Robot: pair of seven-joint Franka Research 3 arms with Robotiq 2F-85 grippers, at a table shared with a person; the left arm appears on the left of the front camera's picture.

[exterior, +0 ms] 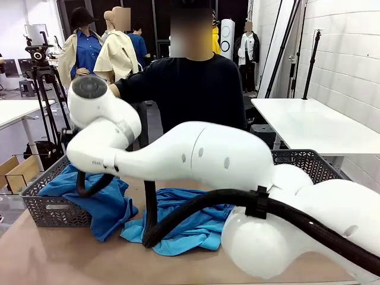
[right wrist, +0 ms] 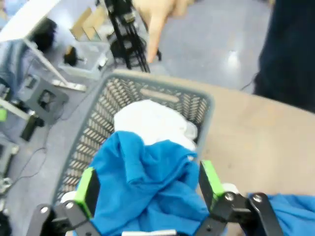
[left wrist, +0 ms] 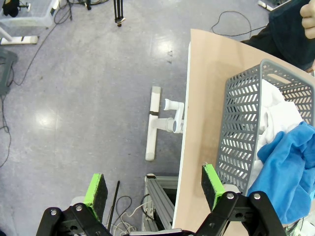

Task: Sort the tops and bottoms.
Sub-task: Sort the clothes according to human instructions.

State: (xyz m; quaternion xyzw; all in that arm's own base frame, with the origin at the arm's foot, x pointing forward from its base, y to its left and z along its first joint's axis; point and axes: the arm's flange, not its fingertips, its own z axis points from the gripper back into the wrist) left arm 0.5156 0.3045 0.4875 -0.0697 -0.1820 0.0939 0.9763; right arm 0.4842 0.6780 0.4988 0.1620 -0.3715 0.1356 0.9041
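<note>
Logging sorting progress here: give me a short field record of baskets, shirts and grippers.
left basket: white shirt inside, royal-blue shirt draped over rim
table: sky-blue shirt
right basket: contents hidden
left gripper: open, empty, by left basket
right gripper: open, above royal-blue shirt

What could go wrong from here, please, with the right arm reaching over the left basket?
The royal-blue shirt hangs over the grey basket's rim onto the table, so it may slide out. The black hose on the right arm hangs in the air in front of the sky-blue shirt and might drag it on withdrawal. The open right hand hovers near the person's pointing finger.
</note>
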